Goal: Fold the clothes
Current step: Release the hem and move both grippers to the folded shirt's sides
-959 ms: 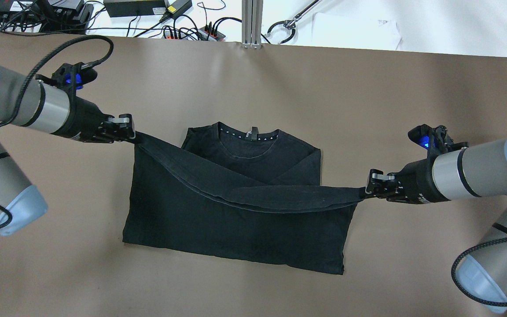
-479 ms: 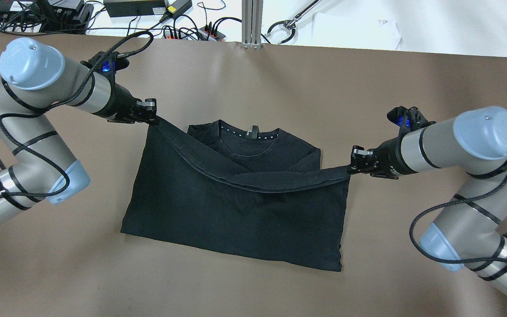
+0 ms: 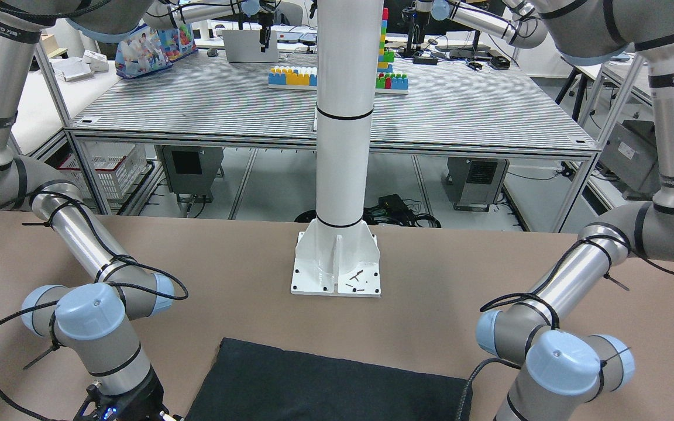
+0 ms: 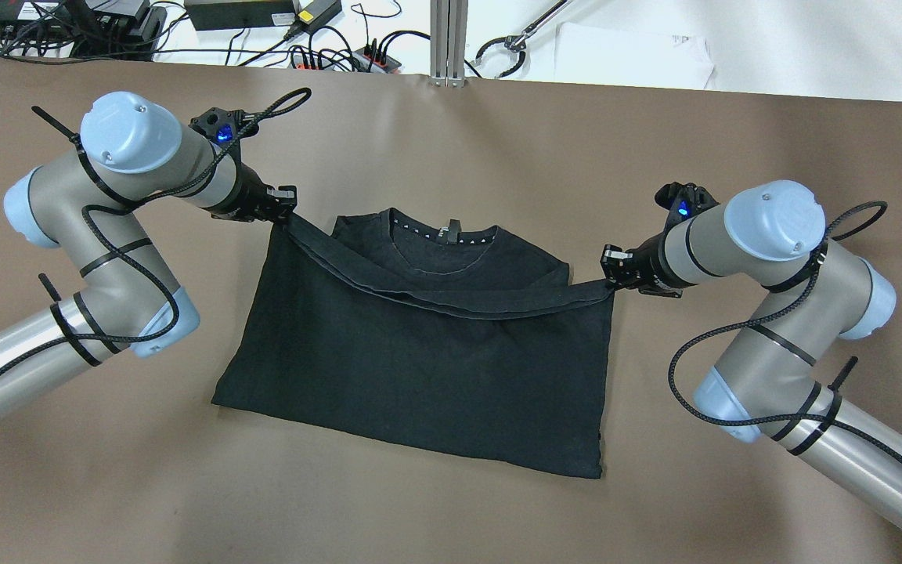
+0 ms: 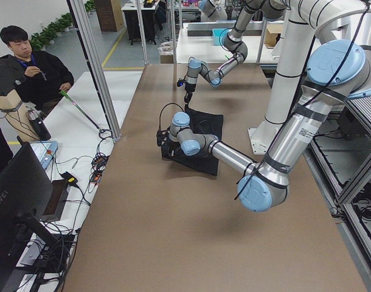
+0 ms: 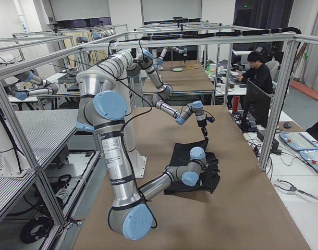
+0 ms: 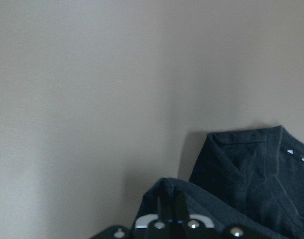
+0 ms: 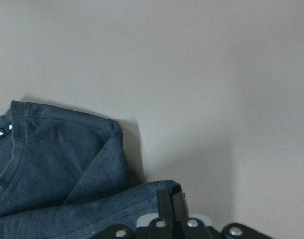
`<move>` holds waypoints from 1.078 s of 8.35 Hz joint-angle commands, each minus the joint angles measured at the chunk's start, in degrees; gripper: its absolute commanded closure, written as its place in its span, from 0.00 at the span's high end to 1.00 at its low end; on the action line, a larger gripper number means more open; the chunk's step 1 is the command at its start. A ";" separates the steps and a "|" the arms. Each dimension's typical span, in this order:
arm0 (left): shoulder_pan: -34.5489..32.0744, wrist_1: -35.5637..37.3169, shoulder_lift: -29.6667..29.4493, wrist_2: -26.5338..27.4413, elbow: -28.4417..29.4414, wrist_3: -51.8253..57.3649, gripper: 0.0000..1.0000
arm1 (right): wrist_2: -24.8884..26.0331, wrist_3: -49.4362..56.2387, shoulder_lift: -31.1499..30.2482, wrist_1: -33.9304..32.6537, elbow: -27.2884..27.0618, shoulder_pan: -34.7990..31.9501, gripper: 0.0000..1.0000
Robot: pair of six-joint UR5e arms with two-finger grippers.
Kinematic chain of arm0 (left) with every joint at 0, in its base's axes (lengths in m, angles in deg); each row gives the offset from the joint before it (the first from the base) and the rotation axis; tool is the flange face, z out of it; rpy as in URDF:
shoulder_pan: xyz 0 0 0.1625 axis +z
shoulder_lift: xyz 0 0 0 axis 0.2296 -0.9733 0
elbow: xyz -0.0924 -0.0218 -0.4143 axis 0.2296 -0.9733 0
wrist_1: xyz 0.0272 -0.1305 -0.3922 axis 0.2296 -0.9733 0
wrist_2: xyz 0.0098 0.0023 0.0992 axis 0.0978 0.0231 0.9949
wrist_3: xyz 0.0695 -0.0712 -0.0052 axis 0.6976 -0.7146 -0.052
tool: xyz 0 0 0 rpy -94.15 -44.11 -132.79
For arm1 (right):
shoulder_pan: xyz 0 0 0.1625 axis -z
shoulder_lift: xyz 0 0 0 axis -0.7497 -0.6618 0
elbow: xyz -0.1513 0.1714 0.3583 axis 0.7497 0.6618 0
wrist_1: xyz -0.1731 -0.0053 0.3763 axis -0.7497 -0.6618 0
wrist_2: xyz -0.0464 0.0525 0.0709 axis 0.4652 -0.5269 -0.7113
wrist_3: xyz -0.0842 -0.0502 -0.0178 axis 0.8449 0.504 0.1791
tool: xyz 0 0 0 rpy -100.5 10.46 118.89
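The clothes (image 4: 420, 368) are one black T-shirt lying flat on the brown table (image 4: 498, 141), collar (image 4: 445, 235) at the far side. Its near hem (image 4: 451, 301) is lifted and hangs in a sagging band between both grippers, just short of the collar. My left gripper (image 4: 288, 213) is shut on the hem's left corner; the left wrist view shows its tips (image 7: 170, 199) pinching the fabric (image 7: 251, 169). My right gripper (image 4: 610, 278) is shut on the right corner, tips (image 8: 172, 199) pinching the fabric (image 8: 57, 159). The front-facing view shows only the folded edge (image 3: 325, 386).
A white pole with its base plate (image 3: 337, 275) stands at the robot's side of the table. Cables and power strips (image 4: 326, 55) and an aluminium post (image 4: 448, 39) lie beyond the far edge. A seated person (image 5: 33, 73) is past the table's far side.
Both grippers have carried the lifted hem away from the robot toward the collar and moved inward. The folded-over part now covers more of the shirt.
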 commanded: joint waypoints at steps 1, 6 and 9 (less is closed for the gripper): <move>1.43 -0.16 -0.86 1.49 2.42 4.21 0.00 | 2.41 0.94 -0.13 0.34 2.98 1.40 0.00; -3.03 -7.18 3.18 -6.02 1.46 13.55 1.00 | 1.63 6.00 -1.72 -0.36 -4.22 0.71 0.94; -2.36 -16.46 13.07 -11.08 -3.44 12.86 1.00 | 2.68 6.56 -2.25 -0.10 -4.31 1.32 0.94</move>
